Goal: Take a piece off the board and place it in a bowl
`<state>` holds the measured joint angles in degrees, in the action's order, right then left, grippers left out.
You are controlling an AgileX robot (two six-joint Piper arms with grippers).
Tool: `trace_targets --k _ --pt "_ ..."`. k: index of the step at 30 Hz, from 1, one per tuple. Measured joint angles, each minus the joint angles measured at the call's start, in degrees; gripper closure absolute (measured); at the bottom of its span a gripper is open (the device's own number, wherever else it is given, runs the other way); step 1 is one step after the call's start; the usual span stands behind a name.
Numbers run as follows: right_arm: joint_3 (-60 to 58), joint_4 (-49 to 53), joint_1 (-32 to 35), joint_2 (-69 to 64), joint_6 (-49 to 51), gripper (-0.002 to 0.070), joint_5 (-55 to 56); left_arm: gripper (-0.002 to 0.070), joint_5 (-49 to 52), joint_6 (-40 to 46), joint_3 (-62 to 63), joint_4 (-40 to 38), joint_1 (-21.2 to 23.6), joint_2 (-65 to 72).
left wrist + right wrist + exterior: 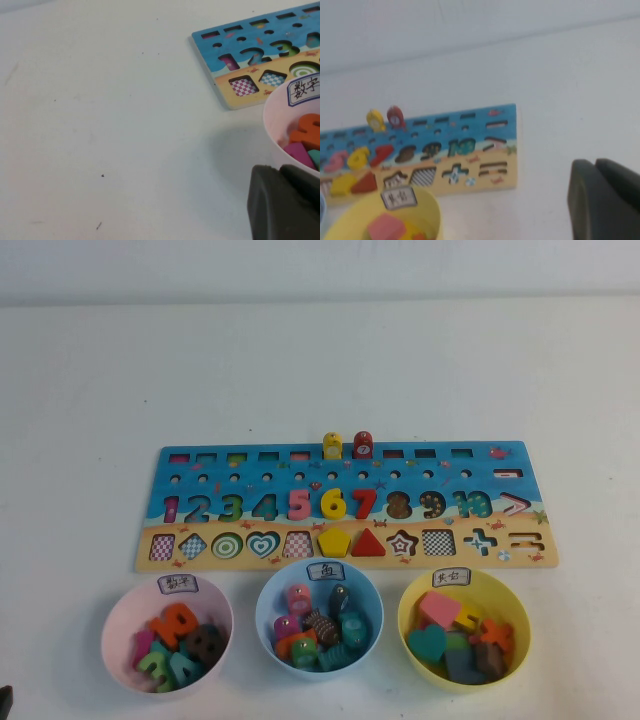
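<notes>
The board [345, 523] lies flat across the middle of the table. The red piece [363, 444] with its white round mark stands upright at the board's far edge, next to a similar yellow block [332, 446]; it also shows in the right wrist view [395, 117]. The light blue bowl [265, 615] with its white label sits in front of the board, in the middle, and holds several pieces. Only my left gripper is in the high view, at the bottom-left corner. My left gripper [280, 170] is shut and empty beside the pink bowl [272, 125]. My right gripper [595, 162] is shut and empty, off the board's right end.
The pink bowl [115, 635] with number pieces is at the front left. A yellow bowl [410, 625] with shape pieces is at the front right. Numbers 5, 6, 7, a yellow pentagon [333, 541] and a red triangle [368, 543] sit in the board.
</notes>
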<state>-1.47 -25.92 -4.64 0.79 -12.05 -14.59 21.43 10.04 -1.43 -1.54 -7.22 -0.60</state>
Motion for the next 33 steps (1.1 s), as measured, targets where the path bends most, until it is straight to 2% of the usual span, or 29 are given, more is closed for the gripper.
trace_targets --k 5,18,22,25,33 --pt "0.0 -7.4 0.0 0.0 0.0 0.0694 5.1 0.0678 0.0 0.0 0.0 0.0 0.0 0.0" --pt "0.0 -28.9 0.0 0.0 -1.0 0.0694 7.1 0.0678 0.0 0.0 0.0 0.0 0.0 0.0" --pt "2.5 -32.3 0.0 -1.6 -1.0 0.0694 1.4 0.0678 0.0 0.0 0.0 0.0 0.0 0.0" --pt "7.7 -32.2 0.0 -7.7 -1.0 0.0694 -5.2 0.0678 0.0 0.0 0.0 0.0 0.0 0.0" --pt "23.1 -21.3 0.0 -31.9 -1.0 0.0694 -24.7 0.0678 0.0 0.0 0.0 0.0 0.0 0.0"
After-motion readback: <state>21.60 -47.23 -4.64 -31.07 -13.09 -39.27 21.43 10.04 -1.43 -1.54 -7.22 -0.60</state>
